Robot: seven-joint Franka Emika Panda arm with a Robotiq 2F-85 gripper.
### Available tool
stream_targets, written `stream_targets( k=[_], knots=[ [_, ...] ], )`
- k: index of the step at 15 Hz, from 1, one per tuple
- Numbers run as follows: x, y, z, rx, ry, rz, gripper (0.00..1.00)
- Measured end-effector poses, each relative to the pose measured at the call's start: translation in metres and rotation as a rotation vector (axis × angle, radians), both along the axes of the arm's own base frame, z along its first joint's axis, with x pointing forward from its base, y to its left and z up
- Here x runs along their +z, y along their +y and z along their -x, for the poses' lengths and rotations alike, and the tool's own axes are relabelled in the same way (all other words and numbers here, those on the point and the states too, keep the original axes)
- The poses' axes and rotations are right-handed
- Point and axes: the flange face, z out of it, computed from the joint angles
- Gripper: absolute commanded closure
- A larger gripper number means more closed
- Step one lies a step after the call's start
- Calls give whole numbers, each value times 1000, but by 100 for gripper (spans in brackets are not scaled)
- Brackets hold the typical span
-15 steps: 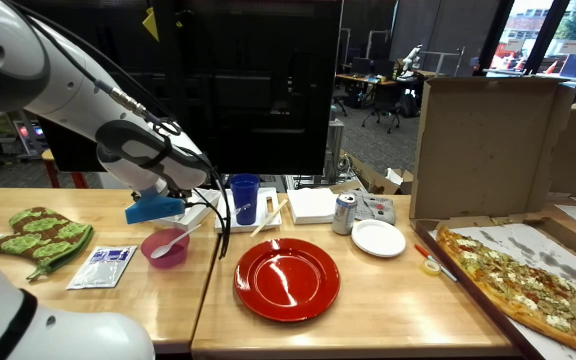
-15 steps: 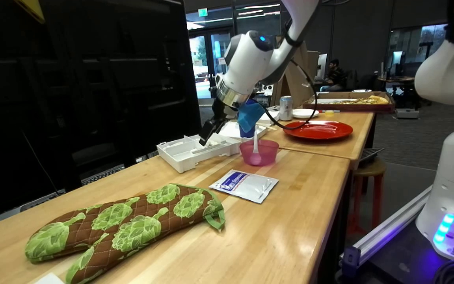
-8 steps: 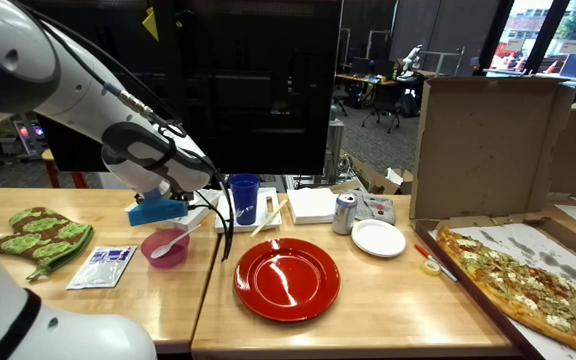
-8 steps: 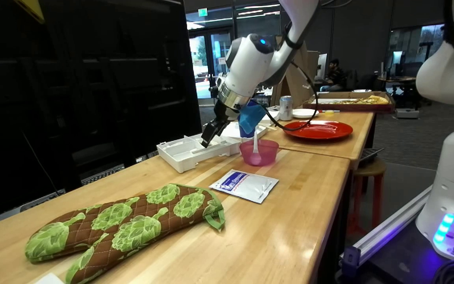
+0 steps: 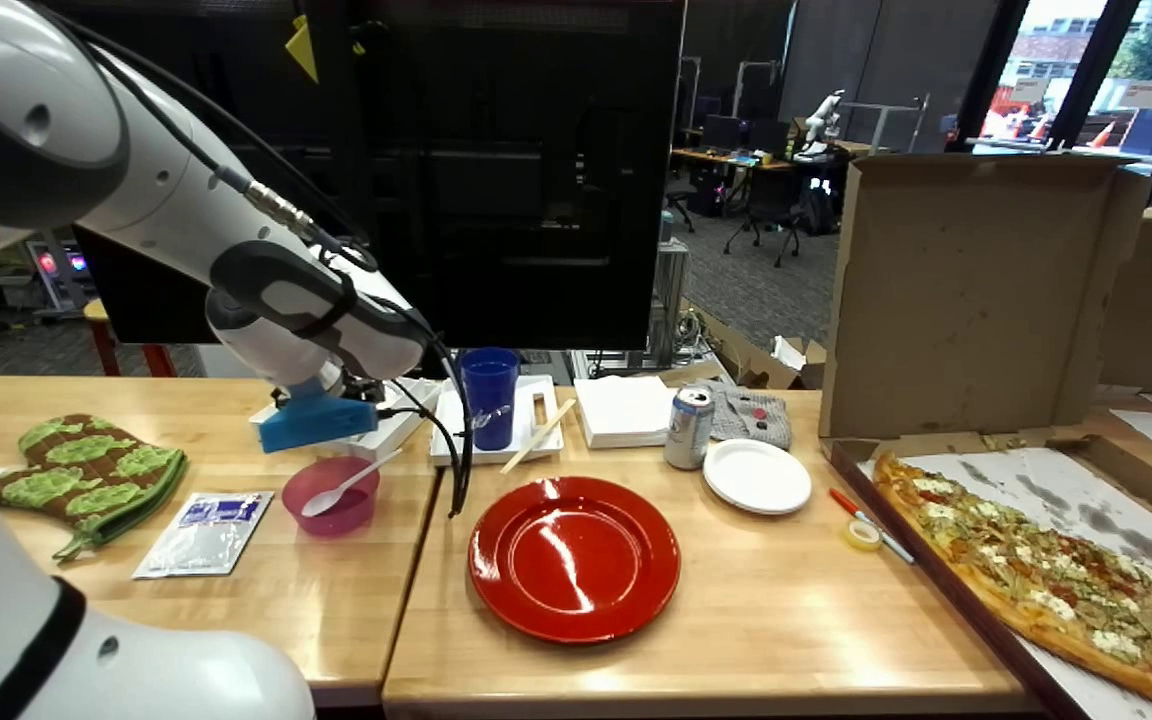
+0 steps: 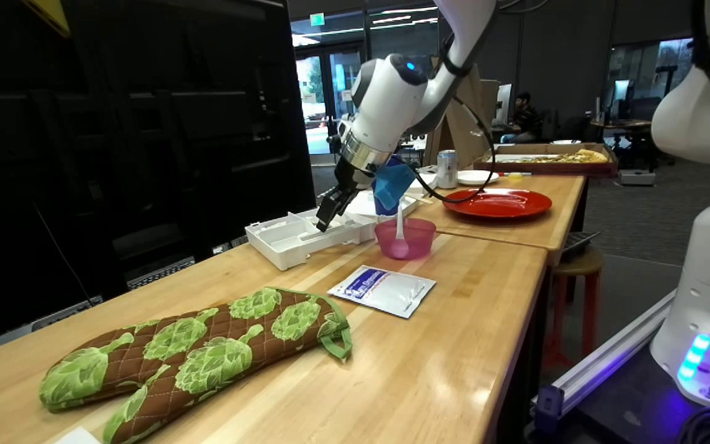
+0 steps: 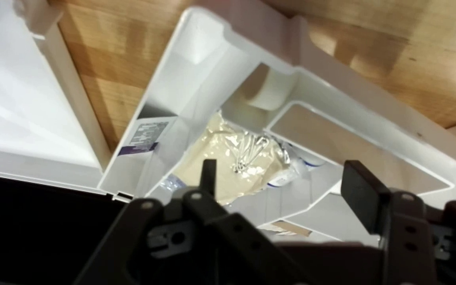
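My gripper is open, with nothing between its fingers. It hangs tilted above a white compartment tray, also seen in an exterior view; there the gripper points down at it. Below the fingers lies a tan packet in clear wrap, with silvery safety pins on it. A white roll and a labelled packet sit in the same tray. A pink bowl with a white spoon stands beside the tray. Whether a finger touches the tray is unclear.
A blue cup, red plate, can, small white plate and open pizza box stand to one side. A foil packet and oven mitt lie on the other. A dark screen stands behind.
The arm and gripper have shifted slightly to the right in both exterior views, most of it in the earlier half second. The objects on the table have not moved.
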Motion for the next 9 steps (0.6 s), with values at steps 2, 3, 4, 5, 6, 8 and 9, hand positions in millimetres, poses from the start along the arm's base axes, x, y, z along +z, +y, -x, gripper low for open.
stream_targets(
  k=[2, 3, 4, 5, 6, 8, 9],
  knots=[
    [0, 0, 0, 2, -1, 4, 20],
    [-1, 0, -1, 3, -1, 6, 20],
    [-1, 0, -1, 5, -2, 8, 23],
    [-1, 0, -2, 6, -2, 7, 22],
    [-1, 1, -2, 8, -2, 7, 25],
    [-1, 2, -3, 11, -2, 5, 26],
    [0, 3, -4, 11, -2, 2, 25]
  ],
)
